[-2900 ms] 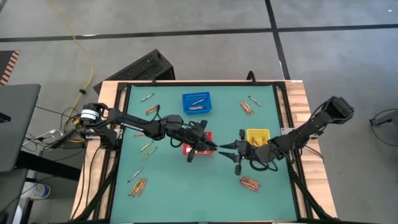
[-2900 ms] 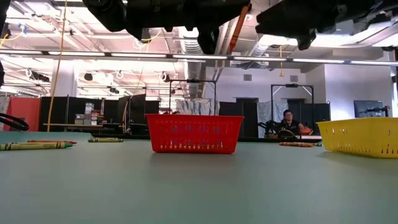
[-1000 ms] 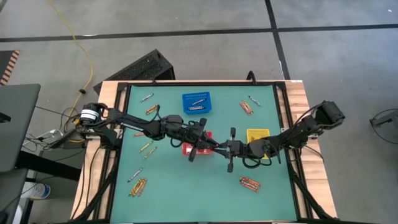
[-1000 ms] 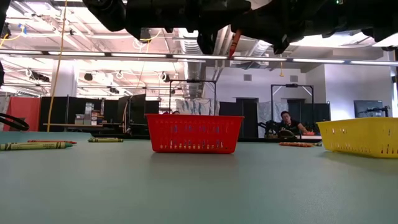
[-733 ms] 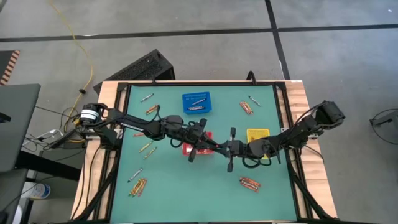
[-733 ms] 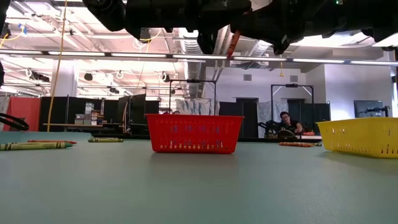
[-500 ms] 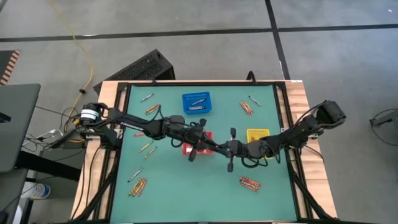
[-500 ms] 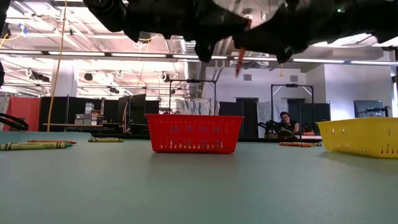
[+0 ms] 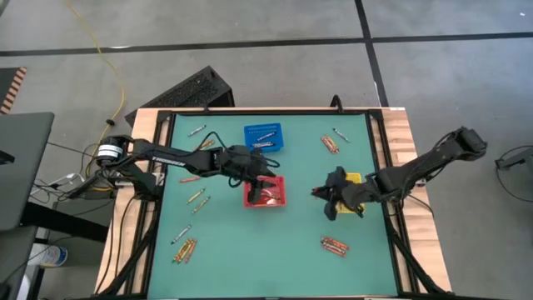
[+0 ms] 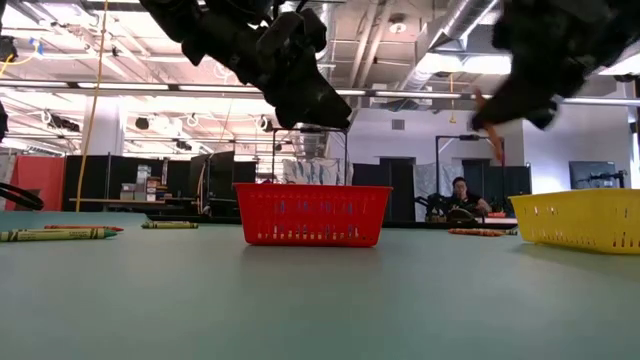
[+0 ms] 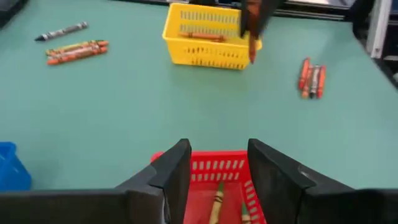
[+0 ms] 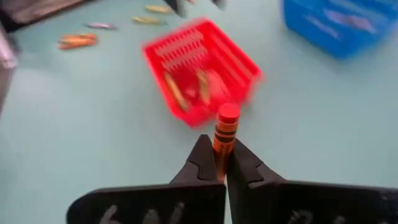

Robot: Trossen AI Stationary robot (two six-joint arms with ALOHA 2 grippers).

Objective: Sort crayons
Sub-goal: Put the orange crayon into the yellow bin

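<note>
Beside the yellow basket (image 9: 346, 178), right gripper (image 12: 216, 163) now holds the orange crayon (image 12: 225, 129).

**Overhead layout of the sorting desk**

Green desk (image 9: 233, 250) with blue basket (image 9: 262, 138), red basket (image 9: 266, 191) and yellow basket (image 9: 350, 180). Left tool (image 9: 265, 171) sits over the red basket; right tool (image 9: 326, 197) lies beside the yellow basket. Loose crayons (image 9: 334, 245) scattered near the edges.

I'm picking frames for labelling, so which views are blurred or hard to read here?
Right wrist view: the red basket is motion-smeared, while the crayon in the right claw stays sharp. Low view: both arms are dark, blurred shapes against bright ceiling lights. Left wrist view: sharp, though the other arm above the yellow basket is smeared. High view: clear.
</note>
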